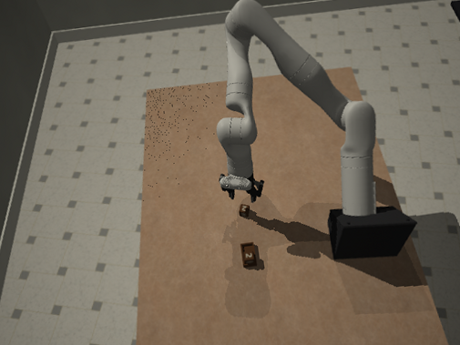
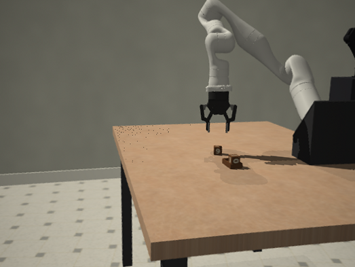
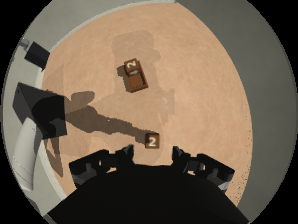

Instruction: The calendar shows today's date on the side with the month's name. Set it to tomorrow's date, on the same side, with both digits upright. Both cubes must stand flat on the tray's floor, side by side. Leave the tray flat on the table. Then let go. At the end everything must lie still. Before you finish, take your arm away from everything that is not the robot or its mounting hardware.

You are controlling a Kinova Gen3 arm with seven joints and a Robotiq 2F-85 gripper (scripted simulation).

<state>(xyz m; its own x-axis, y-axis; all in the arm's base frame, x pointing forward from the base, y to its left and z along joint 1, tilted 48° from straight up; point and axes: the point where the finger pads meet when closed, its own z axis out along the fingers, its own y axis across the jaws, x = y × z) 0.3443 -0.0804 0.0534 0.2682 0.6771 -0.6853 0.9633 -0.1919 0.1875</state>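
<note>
A small brown tray (image 1: 247, 249) lies flat on the table and holds one number cube (image 2: 234, 160) at one end; its other half looks empty. It also shows in the wrist view (image 3: 135, 75). A second cube (image 1: 244, 210) stands loose on the table a short way from the tray; it shows a 9 on its side in the exterior view (image 2: 217, 150) and a 2 on top in the wrist view (image 3: 152, 140). My gripper (image 2: 217, 128) is open and empty, pointing down, well above the loose cube.
The arm's black base (image 1: 371, 231) stands on the table to the right of the tray. A black stand (image 2: 353, 98) is behind it. The table's left edge (image 2: 129, 187) is some way from the cubes.
</note>
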